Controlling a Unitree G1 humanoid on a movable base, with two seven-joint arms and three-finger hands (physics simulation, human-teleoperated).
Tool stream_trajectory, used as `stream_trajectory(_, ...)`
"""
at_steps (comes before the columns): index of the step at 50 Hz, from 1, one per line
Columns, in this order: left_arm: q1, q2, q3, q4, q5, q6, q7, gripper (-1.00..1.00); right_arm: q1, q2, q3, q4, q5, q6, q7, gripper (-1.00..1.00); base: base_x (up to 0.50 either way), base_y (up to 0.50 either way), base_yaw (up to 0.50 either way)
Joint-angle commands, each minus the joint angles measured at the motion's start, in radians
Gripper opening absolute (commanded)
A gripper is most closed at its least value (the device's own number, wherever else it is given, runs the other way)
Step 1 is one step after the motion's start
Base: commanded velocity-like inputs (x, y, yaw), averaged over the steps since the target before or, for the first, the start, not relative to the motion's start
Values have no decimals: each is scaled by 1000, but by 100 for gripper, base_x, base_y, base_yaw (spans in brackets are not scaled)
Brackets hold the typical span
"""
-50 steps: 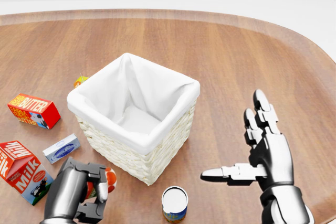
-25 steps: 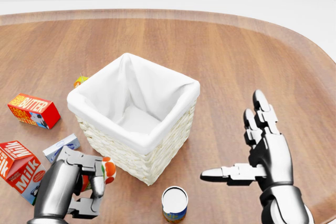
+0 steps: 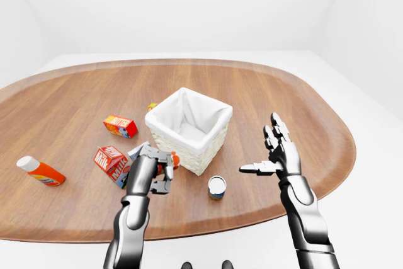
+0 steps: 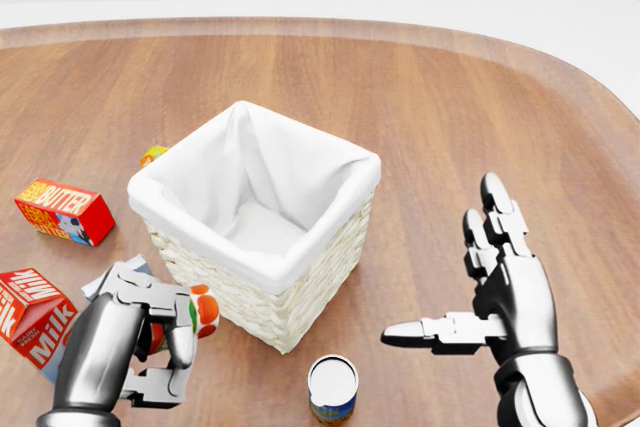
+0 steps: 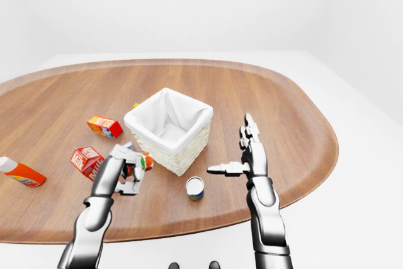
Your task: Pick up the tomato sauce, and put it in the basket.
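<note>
The tomato sauce (image 4: 203, 309), a small red-orange container with a green and white mark, sits in my left hand (image 4: 160, 342), whose fingers are shut round it. Most of it is hidden by the fingers. It hangs just left of the white-lined wicker basket (image 4: 310, 282), close to the basket's lower-left wall and below its rim. My right hand (image 4: 455, 277) is open at the lower right of the head view, palm turned toward the basket, thumb pointing left, with nothing in it.
A tin can (image 4: 332, 387) stands below the basket. At the left lie a butter box (image 4: 65, 210), a milk carton (image 4: 30, 319), a small blue-white box (image 4: 100, 285) and a yellow item (image 4: 153, 154). An orange bottle (image 3: 41, 171) lies far left.
My left hand has risen with the tomato sauce, moving upward in the head view alongside the basket's wall. The right hand and the other objects have stayed where they were.
</note>
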Motion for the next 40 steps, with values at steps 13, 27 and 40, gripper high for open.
stream_trajectory(13, -36, -9, -6, -137, -5, 86, -55, -100, -7, -5, -10, 1, 10, 0, 1, 100, 0, 0, 0)
stream_trajectory(27, -124, -6, -13, -164, 8, 163, -91, -100, -19, -13, -24, 14, 23, 0, 1, 100, 0, 0, 0)
stream_trajectory(40, -192, 0, -14, -127, 16, 175, -87, -100, -24, -16, -29, 16, 29, 0, -1, 100, 0, 0, 0)
